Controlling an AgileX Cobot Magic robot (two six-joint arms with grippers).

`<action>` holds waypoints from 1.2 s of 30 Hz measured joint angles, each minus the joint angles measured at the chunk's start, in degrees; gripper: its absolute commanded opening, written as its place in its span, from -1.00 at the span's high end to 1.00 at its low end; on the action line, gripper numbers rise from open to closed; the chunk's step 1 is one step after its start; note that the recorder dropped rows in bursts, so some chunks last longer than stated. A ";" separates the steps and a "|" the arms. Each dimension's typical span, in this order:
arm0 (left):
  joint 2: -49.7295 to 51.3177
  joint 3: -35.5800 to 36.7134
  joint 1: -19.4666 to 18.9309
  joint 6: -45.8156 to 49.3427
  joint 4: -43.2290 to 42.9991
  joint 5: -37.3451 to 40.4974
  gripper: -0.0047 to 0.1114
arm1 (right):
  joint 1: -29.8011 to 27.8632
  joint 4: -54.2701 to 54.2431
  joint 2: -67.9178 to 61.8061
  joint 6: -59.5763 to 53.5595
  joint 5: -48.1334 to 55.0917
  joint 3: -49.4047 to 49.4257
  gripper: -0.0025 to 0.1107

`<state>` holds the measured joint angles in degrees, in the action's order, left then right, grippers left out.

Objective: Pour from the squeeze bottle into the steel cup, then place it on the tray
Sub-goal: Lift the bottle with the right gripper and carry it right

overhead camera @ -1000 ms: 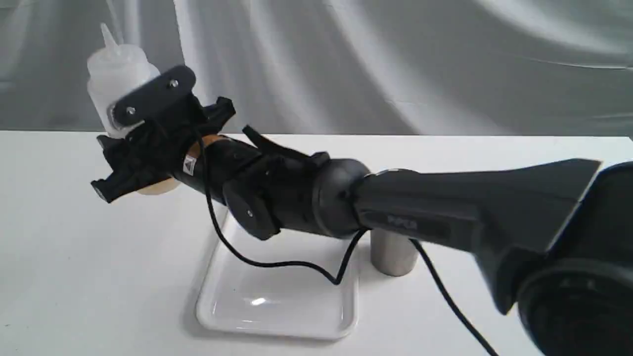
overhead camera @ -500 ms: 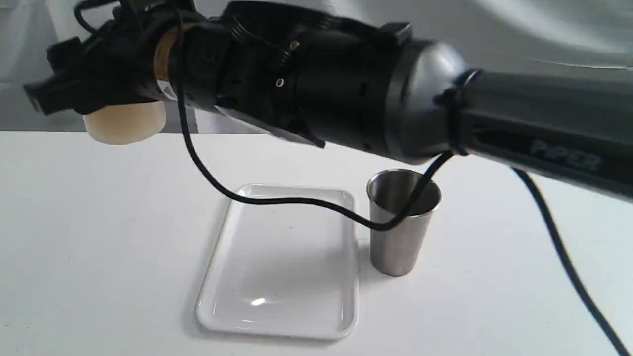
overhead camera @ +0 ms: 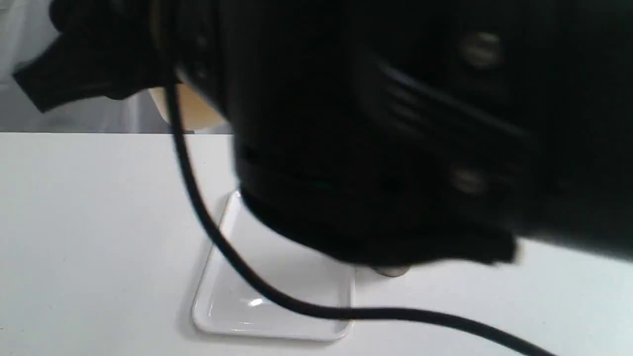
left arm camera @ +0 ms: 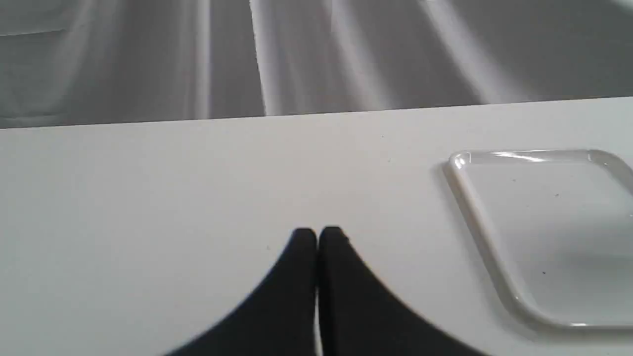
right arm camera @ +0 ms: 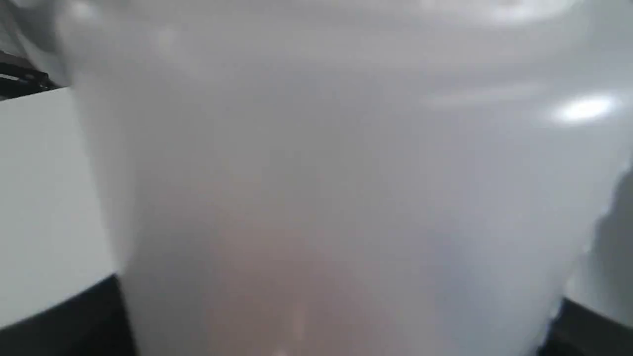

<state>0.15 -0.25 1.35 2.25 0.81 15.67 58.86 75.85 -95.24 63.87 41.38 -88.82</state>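
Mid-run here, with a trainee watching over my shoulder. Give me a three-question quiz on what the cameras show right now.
1. Fill in: in the exterior view only the base of the cup shows; the rest is hidden behind the robot's ____.
2. True or false: the left gripper is shut and empty, apart from the tray.
3. Which thing fills the right wrist view? A) tray B) bottle C) cup

Key: 1 arm; 2 true; 3 B.
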 measured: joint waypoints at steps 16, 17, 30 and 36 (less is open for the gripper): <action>0.00 0.00 0.00 0.00 0.00 0.00 0.92 | -5.96 3.79 24.22 8.17 9.28 29.61 0.96; 0.00 0.00 0.00 0.00 0.00 0.00 0.92 | -7.14 3.79 25.38 8.17 9.28 31.42 0.96; 0.00 0.00 0.00 0.00 0.00 0.00 0.92 | -21.07 3.96 28.26 0.34 8.85 43.87 0.96; 0.00 0.00 0.00 0.00 0.00 0.00 0.92 | -28.70 4.88 28.15 -1.46 2.83 45.14 0.96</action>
<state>0.15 -0.25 1.35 2.25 0.81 15.67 30.16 80.72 -67.09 62.41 44.21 -43.68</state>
